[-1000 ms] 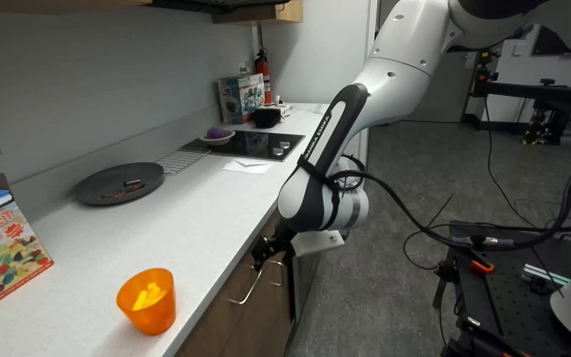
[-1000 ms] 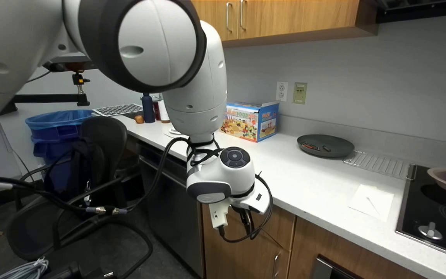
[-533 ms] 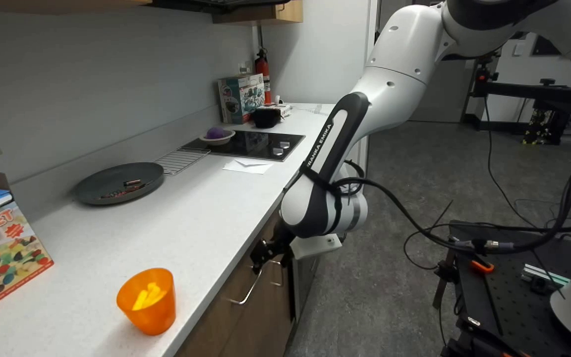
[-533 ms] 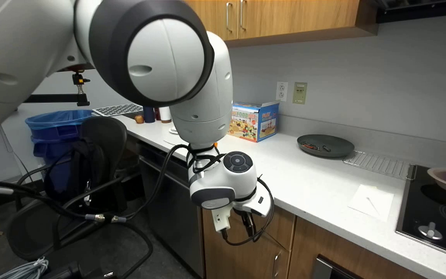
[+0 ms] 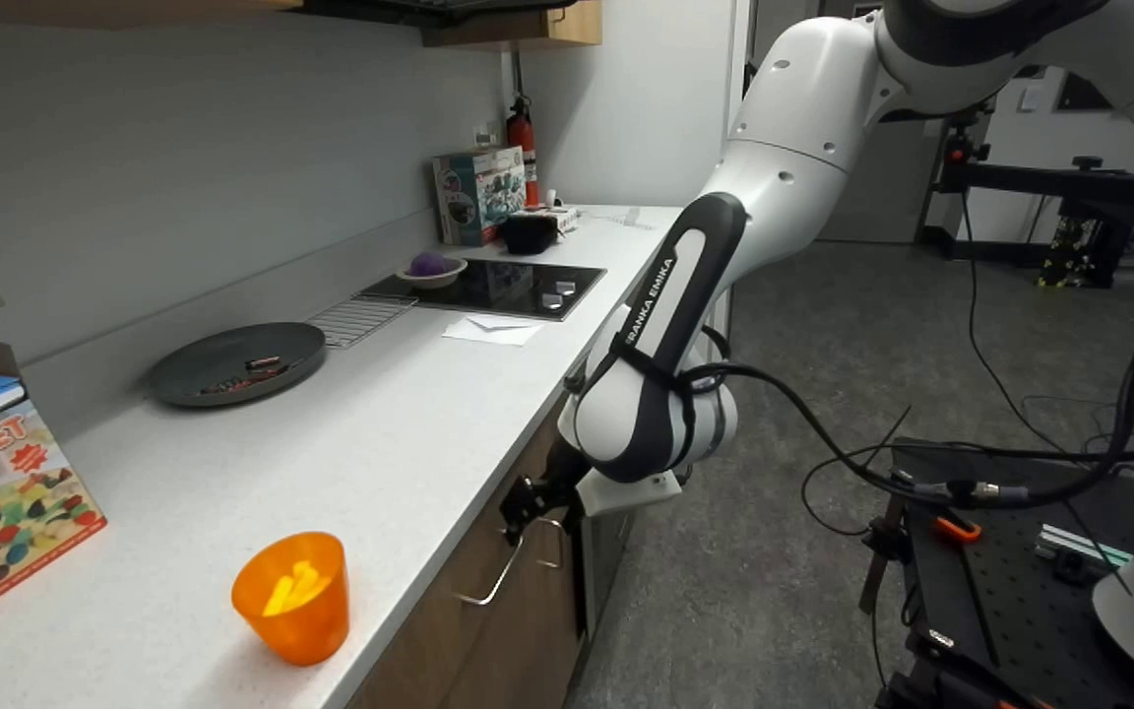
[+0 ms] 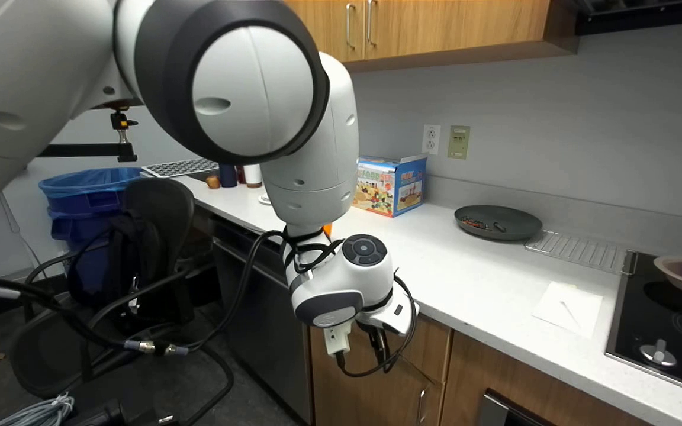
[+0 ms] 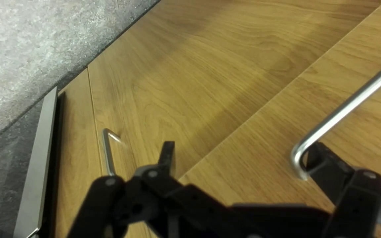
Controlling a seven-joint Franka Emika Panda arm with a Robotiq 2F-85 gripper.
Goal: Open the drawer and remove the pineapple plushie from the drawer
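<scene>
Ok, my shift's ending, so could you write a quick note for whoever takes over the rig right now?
End effector: open, holding nothing. One finger is at the bend at one end of the handle, seemingly tucked behind it; whether they touch, I can't tell.
Drawer: looks shut.
Plushie: not visible in any view.
Done: end effector is at the handle; drawer not yet open.
Left: pull the drawer open, find the plushie, take it out.
</scene>
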